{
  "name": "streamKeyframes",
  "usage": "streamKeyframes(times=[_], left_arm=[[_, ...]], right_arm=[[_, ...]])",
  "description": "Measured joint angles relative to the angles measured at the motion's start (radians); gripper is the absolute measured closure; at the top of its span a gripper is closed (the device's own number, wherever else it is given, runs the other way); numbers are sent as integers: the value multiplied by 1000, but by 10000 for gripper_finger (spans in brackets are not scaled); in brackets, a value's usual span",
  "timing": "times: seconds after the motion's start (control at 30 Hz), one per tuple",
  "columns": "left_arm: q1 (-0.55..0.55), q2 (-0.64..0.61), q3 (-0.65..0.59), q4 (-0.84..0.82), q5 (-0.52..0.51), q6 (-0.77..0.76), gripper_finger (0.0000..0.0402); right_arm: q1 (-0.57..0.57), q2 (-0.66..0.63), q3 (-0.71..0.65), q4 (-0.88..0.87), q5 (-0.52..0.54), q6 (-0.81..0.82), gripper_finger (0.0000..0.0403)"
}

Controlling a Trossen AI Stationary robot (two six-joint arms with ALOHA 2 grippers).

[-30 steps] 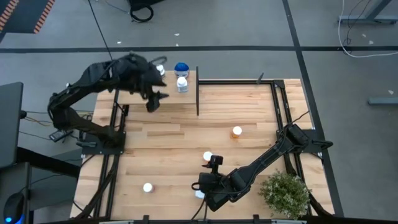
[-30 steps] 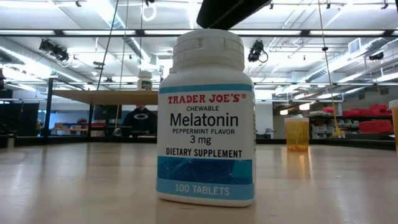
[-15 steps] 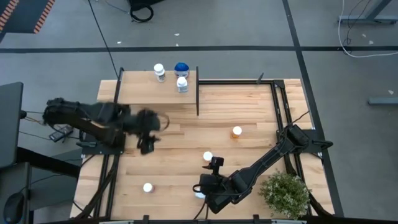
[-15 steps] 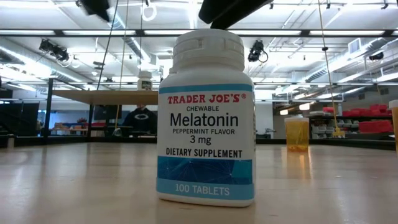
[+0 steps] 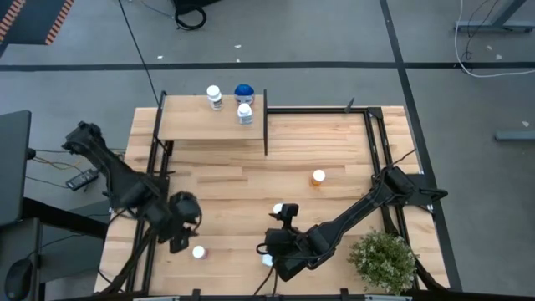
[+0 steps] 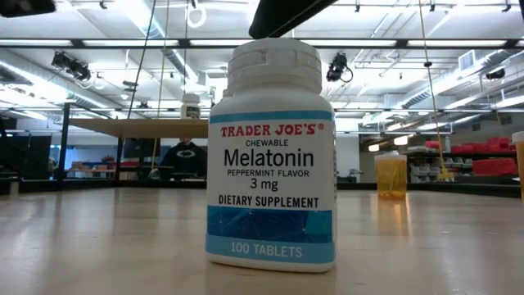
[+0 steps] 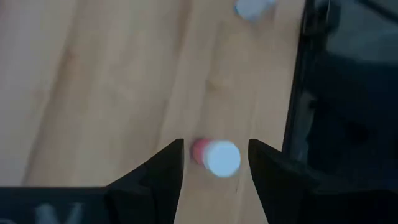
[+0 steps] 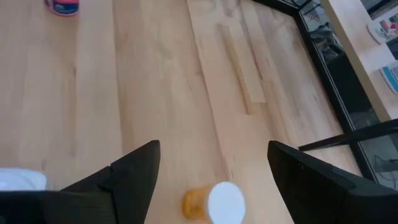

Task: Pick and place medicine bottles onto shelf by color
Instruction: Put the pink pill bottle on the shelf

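Shelf point(image 5: 188, 125) bearing three bottles point(image 5: 215, 97), left gripper point(image 7: 216, 163) and right gripper point(image 8: 213, 163) unclenched, empty

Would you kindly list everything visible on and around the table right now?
Shelf: one, light wood on a black frame, far left corner.
Bottles on shelf: three; white-capped, blue-topped, white.
Orange bottle: one, white cap, table centre-right.
Orange bottle: one, white cap, between the right fingers.
Pinkish bottle: one, white cap, near left.
Melatonin bottle: one, white with blue label, near edge.
Potted plant: one, green, near right corner.
Left end effector: open above the pinkish bottle.
Right end effector: open, near centre.
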Motion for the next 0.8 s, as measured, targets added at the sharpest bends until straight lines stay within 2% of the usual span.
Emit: streamKeyframes(times=[0.2, 0.43, 0.57, 0.67, 0.8], left_arm=[[-41, 76, -15, 52, -36, 34, 209], [-67, 135, -16, 209, 52, 37, 213], [-103, 168, -16, 192, 65, 37, 217], [-114, 196, -16, 160, 65, 35, 205], [-113, 236, -16, 161, 65, 36, 170]], right_arm=[[-10, 0, 0, 22, -8, 56, 97], [32, 0, 0, 27, -33, 153, 97], [57, 0, 0, 37, -31, 192, 97], [74, 0, 0, 39, -30, 216, 97], [95, 0, 0, 40, -14, 243, 97]])
